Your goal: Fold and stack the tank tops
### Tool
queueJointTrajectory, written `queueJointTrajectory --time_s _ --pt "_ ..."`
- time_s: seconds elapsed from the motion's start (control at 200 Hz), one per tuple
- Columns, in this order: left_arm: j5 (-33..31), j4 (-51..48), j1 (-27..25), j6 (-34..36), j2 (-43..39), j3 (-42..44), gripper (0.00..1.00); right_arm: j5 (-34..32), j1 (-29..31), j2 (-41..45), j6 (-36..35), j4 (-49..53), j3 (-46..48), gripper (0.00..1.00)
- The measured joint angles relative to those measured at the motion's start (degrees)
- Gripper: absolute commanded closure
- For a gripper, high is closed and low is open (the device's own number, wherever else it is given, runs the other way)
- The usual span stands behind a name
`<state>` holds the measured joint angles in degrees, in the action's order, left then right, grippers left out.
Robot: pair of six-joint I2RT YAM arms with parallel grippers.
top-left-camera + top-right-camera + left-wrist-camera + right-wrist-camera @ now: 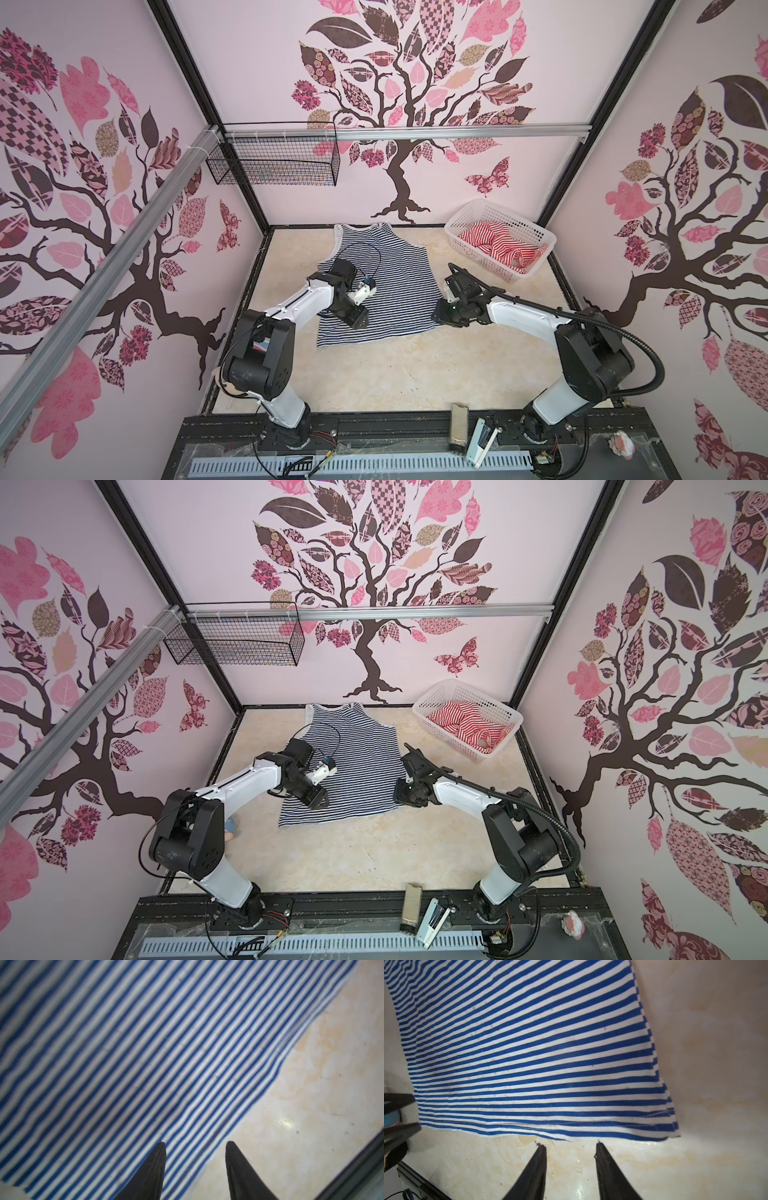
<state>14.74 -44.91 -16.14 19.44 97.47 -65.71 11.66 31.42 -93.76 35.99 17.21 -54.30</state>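
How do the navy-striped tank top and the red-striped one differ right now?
The navy-striped tank top lies spread flat on the table; the red-striped tank top is crumpled in the white basket. The left end effector and right end effector stand open at the navy top's edges, neither near the red one. Both are thin-striped; neither is folded yet.

The navy-and-white striped tank top (386, 266) lies spread flat and unfolded on the worktop (374, 374), its whitish-trimmed straps at the far end and its hem at the near end, skewed slightly. The red-and-white striped tank top (494, 241) sits crumpled inside the white basket (478, 259), far right.
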Motion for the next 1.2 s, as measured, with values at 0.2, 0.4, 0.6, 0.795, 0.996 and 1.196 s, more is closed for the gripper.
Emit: queueJointTrajectory --time_s 0.2,0.4,0.6,0.795,0.996,1.196 --pt "-5.05 2.97 3.28 -1.62 11.17 -10.82 0.50 0.55 1.60 -6.10 1.75 -1.81 -2.84 0.58" --pt "-7.61 2.69 3.21 -2.01 16.94 -13.60 0.51 -1.40 2.05 -9.01 1.70 -1.86 -4.74 0.58" --pt "-8.07 3.96 2.25 -1.64 13.16 -7.72 0.52 -6.21 1.75 -11.52 -0.79 0.85 -8.72 0.58" --pt "-8.00 2.82 -2.93 -0.92 5.90 1.81 0.52 -8.04 -5.25 -12.15 -4.33 3.58 -10.23 0.58" --pt "-4.37 -1.99 -14.40 -0.46 2.84 5.18 0.52 -10.23 -13.75 -21.07 -7.52 10.16 -23.69 0.58" --pt "-1.09 -5.66 -18.95 -0.85 2.01 4.48 0.50 -13.05 -12.09 -25.53 -8.44 14.23 -34.23 0.57"
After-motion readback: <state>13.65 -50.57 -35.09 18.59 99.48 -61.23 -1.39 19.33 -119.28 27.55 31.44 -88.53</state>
